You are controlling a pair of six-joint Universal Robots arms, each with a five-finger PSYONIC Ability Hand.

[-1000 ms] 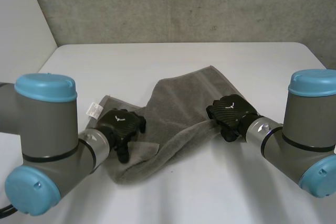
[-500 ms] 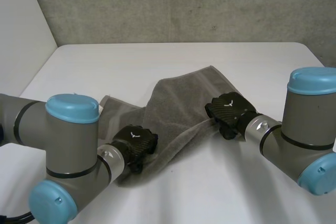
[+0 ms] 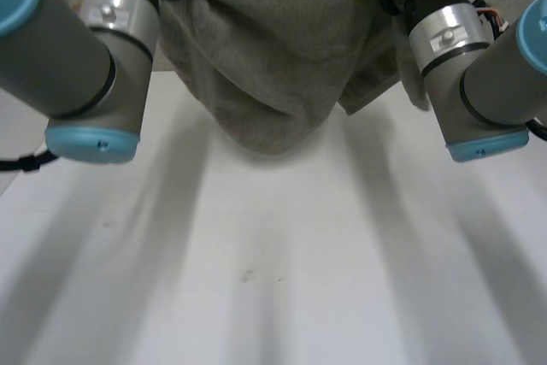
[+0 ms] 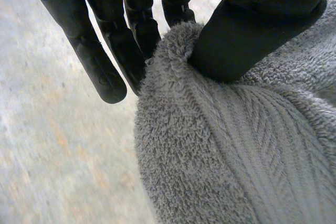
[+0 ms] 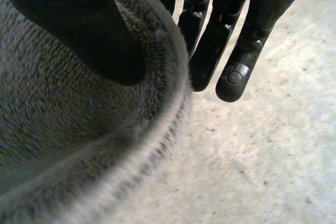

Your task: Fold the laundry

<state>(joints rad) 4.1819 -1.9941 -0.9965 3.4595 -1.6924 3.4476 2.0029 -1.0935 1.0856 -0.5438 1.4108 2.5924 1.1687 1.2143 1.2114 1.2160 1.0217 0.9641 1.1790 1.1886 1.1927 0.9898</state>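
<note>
From the head view: grey towel point(image 3: 273, 57) held up clear of the white worktop point(image 3: 273, 279), strung between the left arm point(image 3: 81, 49) and the right arm point(image 3: 479, 74), sagging in the middle to a rounded low point, with a shorter flap hanging beside the right arm. Gives the overall hang and the bare worktop below, but next to nothing of the grasps at the towel's upper edge. From the left wrist view: left hand point(image 4: 252, 24) clamped on the towel, thumb pressed into the fluffy edge from one side, fingers point(image 4: 100, 51) straight down the other, the outermost clear of the cloth; looped pile and a woven band plain at this range. From the right wrist view: right hand point(image 5: 79, 30) likewise gripping the towel, thumb on the cloth's face, nearest of the fingers point(image 5: 210, 56) tucked behind the hem, the rest showing past it, hem curving away under the palm. Beyond both sets of fingertips, a speckled grey surface point(image 4: 52, 156).
</note>
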